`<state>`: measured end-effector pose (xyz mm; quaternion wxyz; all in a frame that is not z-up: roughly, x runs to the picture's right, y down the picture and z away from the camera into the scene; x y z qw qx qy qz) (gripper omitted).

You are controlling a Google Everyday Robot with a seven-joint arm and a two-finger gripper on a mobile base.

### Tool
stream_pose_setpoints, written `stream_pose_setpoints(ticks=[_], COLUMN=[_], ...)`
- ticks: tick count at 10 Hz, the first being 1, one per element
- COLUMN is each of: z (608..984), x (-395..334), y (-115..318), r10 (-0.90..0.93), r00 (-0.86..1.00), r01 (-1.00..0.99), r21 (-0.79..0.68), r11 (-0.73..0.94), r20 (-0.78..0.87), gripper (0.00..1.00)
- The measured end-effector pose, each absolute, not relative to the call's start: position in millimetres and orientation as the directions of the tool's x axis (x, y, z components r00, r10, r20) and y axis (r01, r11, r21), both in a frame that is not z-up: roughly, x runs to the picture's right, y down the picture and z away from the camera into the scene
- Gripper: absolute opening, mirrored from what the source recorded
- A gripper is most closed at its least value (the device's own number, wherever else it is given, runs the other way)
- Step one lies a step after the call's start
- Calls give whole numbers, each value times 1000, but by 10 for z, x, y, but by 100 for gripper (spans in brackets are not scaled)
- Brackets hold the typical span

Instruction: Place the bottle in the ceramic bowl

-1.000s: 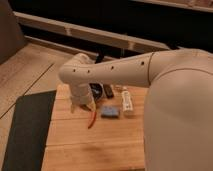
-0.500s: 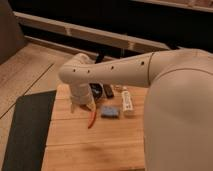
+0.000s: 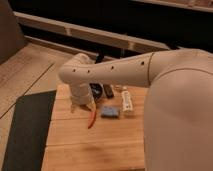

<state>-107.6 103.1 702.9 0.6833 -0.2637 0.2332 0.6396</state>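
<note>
The white bottle (image 3: 126, 101) lies on the wooden table (image 3: 95, 145), cap end toward the back. The dark ceramic bowl (image 3: 96, 90) sits just left of it at the back of the table, mostly hidden behind my arm. My gripper (image 3: 80, 106) hangs below the white wrist, well above the table's left side, in front of and left of the bowl and well left of the bottle. It holds nothing that I can see.
A blue sponge (image 3: 110, 111) lies between my gripper and the bottle. A thin orange object (image 3: 91, 119) lies just left of the sponge. A small black oblong object (image 3: 108, 91) sits beside the bowl. A black mat (image 3: 25, 130) covers the floor on the left.
</note>
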Motion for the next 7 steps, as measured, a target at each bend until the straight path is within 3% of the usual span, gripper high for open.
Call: stream_pose_setpoints(ticks=[4,7], z=[7081,7652], x=[-1073,-802], y=[988,176], r10=[758,855], r00=[79,101], r01=[-997,-995], r21=[-61,-65], r11=[52,79], r20=[-648,-509], gripper=[65,65])
